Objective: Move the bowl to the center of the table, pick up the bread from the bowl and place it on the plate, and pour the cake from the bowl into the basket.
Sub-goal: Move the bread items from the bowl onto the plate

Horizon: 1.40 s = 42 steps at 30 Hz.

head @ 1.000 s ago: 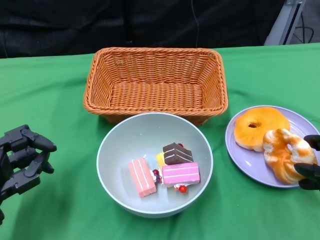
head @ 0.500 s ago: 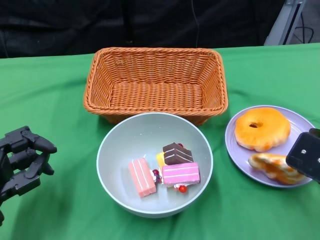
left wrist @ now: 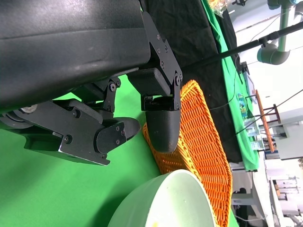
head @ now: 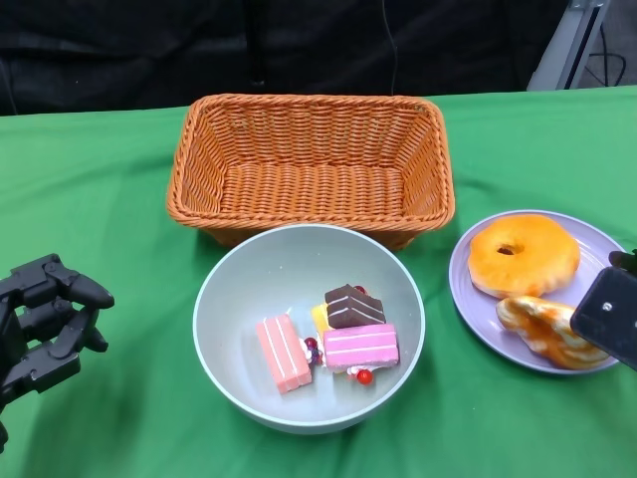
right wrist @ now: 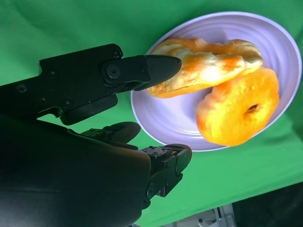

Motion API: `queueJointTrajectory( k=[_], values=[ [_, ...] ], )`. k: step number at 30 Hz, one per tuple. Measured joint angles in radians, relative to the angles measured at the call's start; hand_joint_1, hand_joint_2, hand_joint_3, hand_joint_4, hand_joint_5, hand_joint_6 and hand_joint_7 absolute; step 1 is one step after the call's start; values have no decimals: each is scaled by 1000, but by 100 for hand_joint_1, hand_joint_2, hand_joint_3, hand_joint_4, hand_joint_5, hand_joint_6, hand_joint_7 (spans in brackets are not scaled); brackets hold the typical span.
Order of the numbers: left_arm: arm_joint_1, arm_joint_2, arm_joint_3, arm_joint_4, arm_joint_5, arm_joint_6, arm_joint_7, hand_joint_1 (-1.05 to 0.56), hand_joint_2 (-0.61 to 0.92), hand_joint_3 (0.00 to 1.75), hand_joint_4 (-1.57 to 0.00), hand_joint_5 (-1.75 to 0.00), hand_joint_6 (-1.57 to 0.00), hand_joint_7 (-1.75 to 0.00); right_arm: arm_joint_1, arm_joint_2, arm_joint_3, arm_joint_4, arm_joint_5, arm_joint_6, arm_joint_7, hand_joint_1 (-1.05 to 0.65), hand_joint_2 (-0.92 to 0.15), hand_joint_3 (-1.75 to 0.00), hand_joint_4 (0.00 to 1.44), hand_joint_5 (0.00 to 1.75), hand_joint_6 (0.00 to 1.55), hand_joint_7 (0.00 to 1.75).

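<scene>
The big pale green bowl sits mid-frame on the green desk, with cake slices inside. It looks smooth and slippery; grab its rim. The right hand is spread, the left is shut, and both hold nothing.

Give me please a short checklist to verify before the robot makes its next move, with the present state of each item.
1. Both breads on the plate: ok. The round bread and the twisted bread lie on it.
2. Right hand free of the twisted bread: cannot tell. One finger lies at its edge; the other fingers are apart from it.
3. Bowl at table center: ok. It stands just in front of the basket.
4. Only cake left in the bowl: ok. The cake pieces are there, no bread.
5. Basket ready to receive: ok. Nothing shows inside it.
6. Left hand ready: ok. It holds nothing, beside the bowl, apart from it.
</scene>
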Motion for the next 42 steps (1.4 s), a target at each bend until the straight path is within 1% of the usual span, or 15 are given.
queueJointTrajectory(
  k=[4, 5, 9, 12, 15, 18, 24, 28, 38, 39, 40, 42],
  values=[
    [2, 0, 0, -3, -1, 1, 0, 4, 76, 75, -73, -150, -77, -118, 15, 29, -12, 14, -22, -62, -74, -62, -92, -22, 45, 4, 28, 3],
    [2, 0, -1, -4, -1, 1, 0, 3, 76, 74, -73, -150, -77, -118, 17, 33, -12, 19, -32, -74, -86, -62, -92, -22, 44, 3, 27, 2],
    [4, 1, -1, -4, 0, 1, 0, 2, 76, 74, -73, -151, -76, -118, 24, 35, -7, 58, -98, -150, -153, -62, -92, -22, 42, 2, 27, 2],
    [5, 3, -2, -5, 0, 1, 0, 2, 75, 75, -73, -151, -76, -119, 28, 43, -6, 90, -128, -210, -200, -62, -92, -20, 44, 3, 28, 2],
    [5, 3, -4, -5, 0, 1, 0, 3, 75, 77, -73, -151, -76, -120, 28, 63, -6, 118, -144, -258, -239, -60, -92, -18, 44, 2, 29, 2],
    [6, 3, -5, -9, 0, 0, 0, 3, 74, 78, -73, -150, -76, -119, 24, 89, -6, 152, -172, -285, -291, -57, -92, -15, 44, 2, 30, 2],
    [8, 4, -7, -13, 1, 0, 0, 2, 74, 79, -73, -150, -76, -119, -9, 114, -7, 210, -204, -321, -338, -57, -92, -15, 44, 2, 30, 1],
    [9, 4, -8, -13, 1, -2, 0, 2, 74, 79, -73, -149, -76, -119, -61, 118, -12, 288, -212, -344, -367, -56, -92, -16, 44, 2, 30, 1],
    [9, 4, -8, -13, 1, -3, 0, 2, 73, 80, -73, -149, -76, -118, -68, 118, -13, 311, -212, -365, -374, -56, -92, -16, 44, 1, 30, 1],
    [13, 5, -6, -14, 0, -3, 0, 3, 73, 80, -73, -149, -76, -119, -85, 122, -13, 336, -210, -366, -373, -56, -92, -20, 44, 1, 31, 1],
    [14, 5, -8, -18, 0, -2, 0, 4, 74, 80, -73, -149, -76, -119, -122, 126, -16, 386, -204, -361, -370, -56, -92, -21, 44, 1, 32, 1],
    [16, 5, -10, -28, 0, -2, -1, 4, 74, 79, -72, -150, -76, -119, -209, 126, -52, 486, -177, -337, -364, -55, -92, -22, 45, 2, 33, 2]
  ],
)
